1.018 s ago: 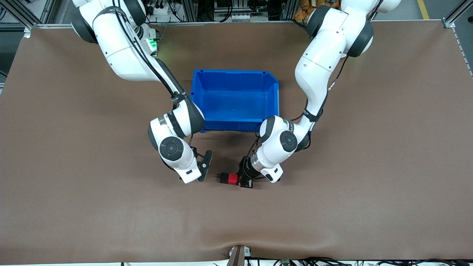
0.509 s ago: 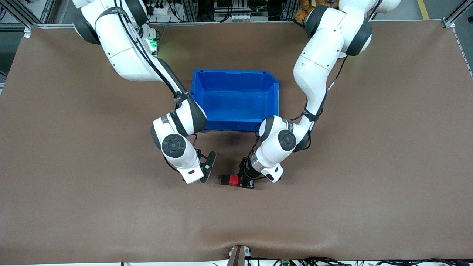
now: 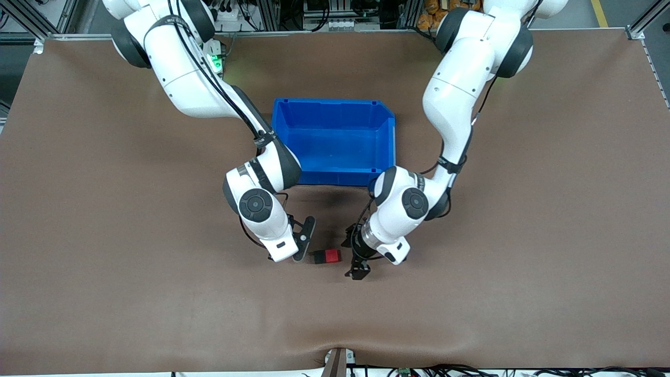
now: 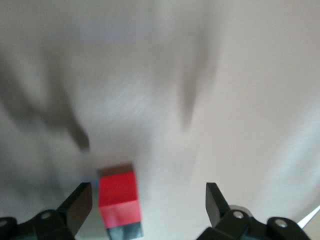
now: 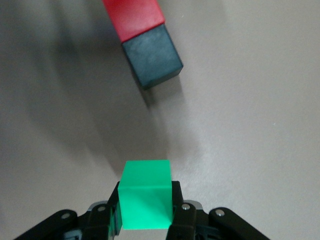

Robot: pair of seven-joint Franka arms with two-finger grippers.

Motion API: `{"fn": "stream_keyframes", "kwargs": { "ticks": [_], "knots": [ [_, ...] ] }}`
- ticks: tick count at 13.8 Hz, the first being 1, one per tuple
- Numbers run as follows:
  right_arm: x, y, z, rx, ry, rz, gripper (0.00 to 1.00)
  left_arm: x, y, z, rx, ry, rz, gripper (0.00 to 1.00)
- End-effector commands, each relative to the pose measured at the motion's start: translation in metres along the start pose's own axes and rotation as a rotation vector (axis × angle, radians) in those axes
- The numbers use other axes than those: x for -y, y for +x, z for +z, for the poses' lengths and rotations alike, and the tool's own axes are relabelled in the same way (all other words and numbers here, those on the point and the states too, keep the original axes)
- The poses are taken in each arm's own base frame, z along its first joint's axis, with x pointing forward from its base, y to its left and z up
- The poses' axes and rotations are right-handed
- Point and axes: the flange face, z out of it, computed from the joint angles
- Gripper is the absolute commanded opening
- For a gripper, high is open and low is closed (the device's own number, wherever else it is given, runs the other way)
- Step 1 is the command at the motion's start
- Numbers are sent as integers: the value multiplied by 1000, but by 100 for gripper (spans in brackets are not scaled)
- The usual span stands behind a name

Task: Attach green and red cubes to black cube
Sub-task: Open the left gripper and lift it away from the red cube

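The red cube (image 3: 332, 256) and the black cube (image 3: 318, 257) lie joined side by side on the brown table, nearer the front camera than the blue bin. My left gripper (image 3: 355, 254) is open and empty beside the red cube, toward the left arm's end. Its wrist view shows the red cube (image 4: 117, 197) and the black cube (image 4: 126, 231) near one finger of the open gripper (image 4: 147, 204). My right gripper (image 3: 304, 242) is beside the black cube and shut on the green cube (image 5: 146, 192). The right wrist view shows the black cube (image 5: 152, 56) and red cube (image 5: 134, 15) ahead. The green cube is hidden in the front view.
The blue bin (image 3: 335, 178) stands open between the two arms, farther from the front camera than the cubes. Both forearms hang low over the table beside the bin.
My left gripper has opened, let go of the red cube and drawn back a little. My right gripper has moved closer to the black cube with the green cube.
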Motion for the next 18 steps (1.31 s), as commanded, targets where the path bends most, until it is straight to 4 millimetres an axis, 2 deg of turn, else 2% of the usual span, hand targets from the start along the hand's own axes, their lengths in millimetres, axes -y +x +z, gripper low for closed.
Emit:
{"fn": "stream_keyframes", "kwargs": {
  "ticks": [1, 3, 4, 6, 8, 10, 11, 16, 18],
  "knots": [
    [-3, 16, 8, -5, -29, 14, 0, -29, 16, -38, -69, -12, 62, 100],
    [-6, 19, 10, -12, -35, 12, 0, -44, 31, -59, -129, 11, 158, 100],
    [-7, 20, 10, -18, -40, 12, 0, -56, 39, -77, -140, 8, 194, 100],
    [-8, 25, 14, -35, -55, 9, 0, -73, 63, -98, -151, 33, 256, 100],
    [-8, 30, 21, -72, -83, 5, 0, -82, 70, -118, -169, 43, 320, 100],
    [-8, 31, 23, -80, -88, 5, 0, -98, 83, -150, -232, 36, 405, 100],
    [-8, 31, 23, -80, -88, 5, 0, -102, 93, -159, -264, 61, 459, 100],
    [-5, 35, 21, -83, -92, -1, 0, -118, 118, -219, -357, 150, 734, 100],
    [-5, 36, 21, -81, -94, -1, 0, -123, 117, -241, -382, 152, 802, 100]
  ]
}}
